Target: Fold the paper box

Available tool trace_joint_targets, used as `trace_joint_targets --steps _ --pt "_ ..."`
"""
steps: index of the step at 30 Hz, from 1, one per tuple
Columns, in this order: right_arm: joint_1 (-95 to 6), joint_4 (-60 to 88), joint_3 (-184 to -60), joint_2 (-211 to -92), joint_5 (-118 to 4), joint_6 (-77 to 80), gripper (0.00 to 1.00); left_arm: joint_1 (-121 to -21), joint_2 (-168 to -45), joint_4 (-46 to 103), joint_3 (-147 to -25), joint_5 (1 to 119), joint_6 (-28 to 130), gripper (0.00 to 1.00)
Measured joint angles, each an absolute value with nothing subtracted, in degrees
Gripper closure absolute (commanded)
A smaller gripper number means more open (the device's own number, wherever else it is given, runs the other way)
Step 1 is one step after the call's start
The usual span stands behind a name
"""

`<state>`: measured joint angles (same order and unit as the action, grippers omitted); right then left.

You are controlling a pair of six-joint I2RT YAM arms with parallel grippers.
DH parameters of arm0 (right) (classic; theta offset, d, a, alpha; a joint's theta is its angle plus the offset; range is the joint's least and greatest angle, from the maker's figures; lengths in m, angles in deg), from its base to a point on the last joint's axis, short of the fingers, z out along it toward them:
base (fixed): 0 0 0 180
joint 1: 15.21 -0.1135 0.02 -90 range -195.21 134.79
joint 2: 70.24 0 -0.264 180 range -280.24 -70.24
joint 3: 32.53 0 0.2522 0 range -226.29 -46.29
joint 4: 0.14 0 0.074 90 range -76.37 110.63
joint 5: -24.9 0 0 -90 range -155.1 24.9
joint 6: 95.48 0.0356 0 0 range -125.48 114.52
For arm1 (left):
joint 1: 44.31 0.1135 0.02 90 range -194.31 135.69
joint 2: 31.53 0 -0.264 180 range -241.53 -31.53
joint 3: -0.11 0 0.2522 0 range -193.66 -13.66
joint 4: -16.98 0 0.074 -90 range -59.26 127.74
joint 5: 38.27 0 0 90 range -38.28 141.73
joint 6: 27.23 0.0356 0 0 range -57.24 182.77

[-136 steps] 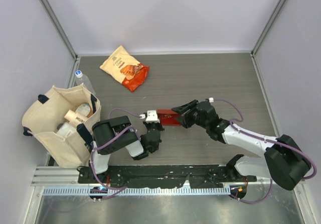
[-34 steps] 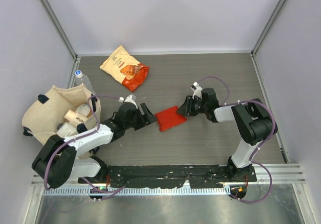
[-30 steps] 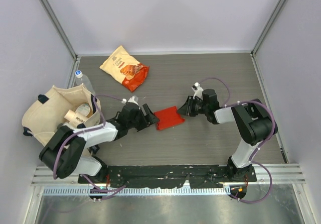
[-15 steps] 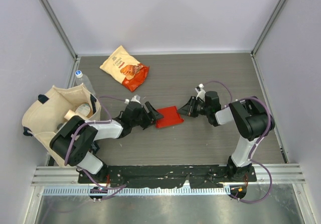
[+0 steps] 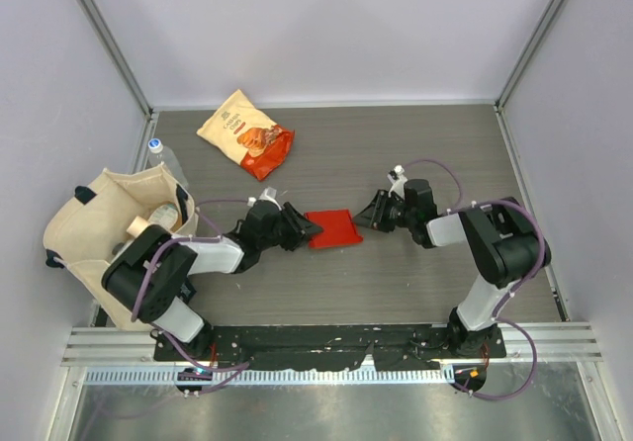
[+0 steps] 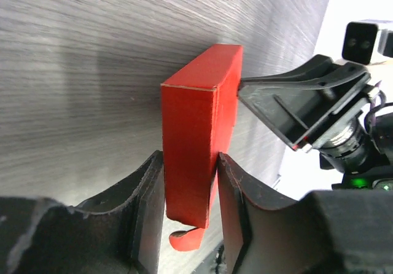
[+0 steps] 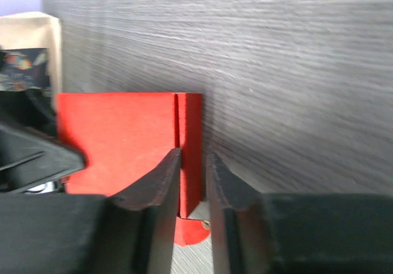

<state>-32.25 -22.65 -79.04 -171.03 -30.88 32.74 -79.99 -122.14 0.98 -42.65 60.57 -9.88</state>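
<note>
One red paper box (image 5: 333, 228), one snack bag (image 5: 246, 132), one canvas bag (image 5: 99, 253) and one plastic bottle (image 5: 158, 154) on one desk (image 5: 415, 154). Two robot arms: left arm (image 5: 203, 253) and right arm (image 5: 450, 228), each with two fingers (image 6: 144, 212).

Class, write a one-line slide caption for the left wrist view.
Left gripper clamps the near end of the red paper box; right gripper meets its far end.

snack bag (image 5: 245, 132): lying far-left | tote bag (image 5: 99, 253): left edge | bottle (image 5: 161, 159): beside tote
</note>
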Motion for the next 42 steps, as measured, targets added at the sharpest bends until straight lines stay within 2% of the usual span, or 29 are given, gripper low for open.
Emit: trace_joint_targets --steps 1,4,7,10,15,21,29,32,35,36,38,39,41,42 --pt "-32.8 -19.3 -79.2 -169.4 -32.5 31.5 0.56 -79.9 -121.0 1.6 -42.7 60.6 -10.2 0.73" --pt "-35.4 -6.9 -80.9 -163.1 -40.2 26.9 0.4 -79.6 -118.1 5.8 -43.7 61.8 -11.0 0.8" --pt "-41.1 5.9 -85.1 -154.7 -50.1 20.0 0.31 -77.8 -116.7 11.4 -46.2 65.3 -12.8 0.85" --pt "-48.4 12.5 -89.0 -146.6 -57.4 12.9 0.26 -75.3 -116.0 15.6 -47.2 70.2 -14.9 0.85" --pt "-65.5 15.9 -89.4 -134.4 -67.5 0.3 0.26 -72.1 -113.0 22.6 -47.2 77.1 -18.6 0.82" --pt "-78.2 16.5 -87.1 -131.9 -75.1 -9.7 0.26 -70.2 -105.8 26.0 -46.9 83.0 -24.0 0.8" --pt "-86.5 14.6 -87.1 -142.1 -91.4 -20.3 0.27 -69.9 -102.5 28.7 -45.4 87.1 -27.4 0.8" --pt "-89.0 11.7 -87.0 -145.4 -99.1 -23.8 0.3 -69.7 -101.6 29.4 -45.0 88.0 -28.2 0.8" --pt "-90.6 7.5 -86.1 -146.9 -105.6 -26.9 0.41 -69.7 -100.5 30.0 -44.8 88.6 -28.5 0.79" --pt "-90.9 5.8 -85.4 -147.0 -107.4 -27.6 0.51 -69.7 -100.1 30.0 -44.7 88.9 -28.5 0.77" --pt "-91.4 3.5 -84.0 -146.9 -109.9 -28.5 0.58 -69.7 -99.6 30.1 -44.7 89.0 -28.8 0.69" --pt "-91.7 2.6 -83.4 -146.7 -110.3 -28.5 0.61 -69.7 -99.4 29.9 -44.7 89.0 -28.6 0.6" --pt "-92.3 1.8 -82.3 -145.9 -110.3 -28.5 0.63 -69.7 -99.0 30.1 -44.8 89.0 -27.6 0.51" --pt "-92.5 1.9 -81.8 -145.2 -109.9 -28.2 0.65 -69.8 -98.9 30.6 -45.2 88.6 -26.6 0.42"
